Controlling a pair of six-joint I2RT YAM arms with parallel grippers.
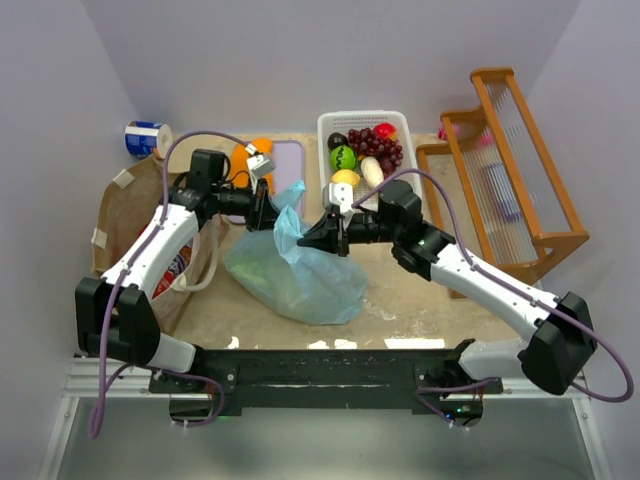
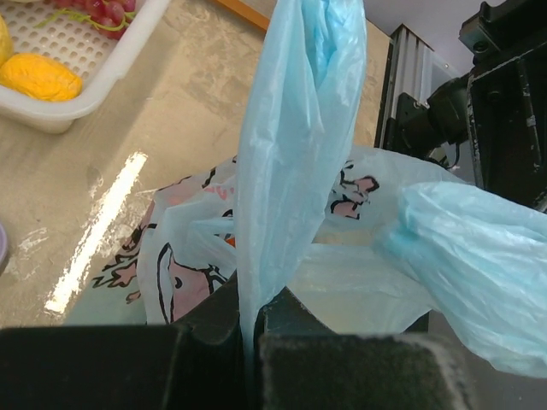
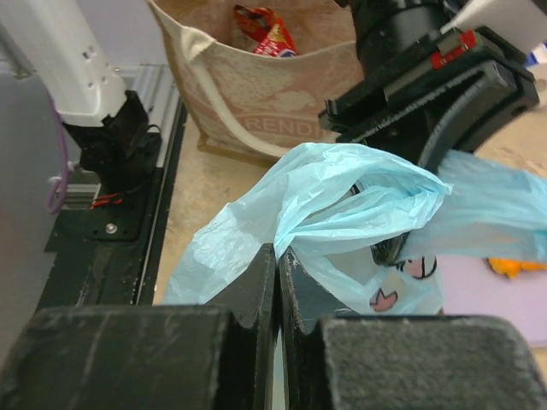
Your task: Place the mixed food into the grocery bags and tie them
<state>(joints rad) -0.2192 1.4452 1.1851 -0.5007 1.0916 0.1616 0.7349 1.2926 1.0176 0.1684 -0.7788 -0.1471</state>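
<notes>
Pinching tight on the blue bag (image 1: pixel 300 280) near its top, left gripper (image 2: pixel 249 309) and right gripper (image 3: pixel 278 260) held something soft, light and slippery.

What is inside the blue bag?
A greenish shape shows faintly through the blue bag. The crumpled, printed plastic hides what it is, and whether anything else lies inside with it.

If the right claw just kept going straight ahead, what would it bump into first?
The light-blue bag, bunched right ahead of the right gripper, which pinches it. Beyond that, probably the left gripper, though depth is unclear.
</notes>
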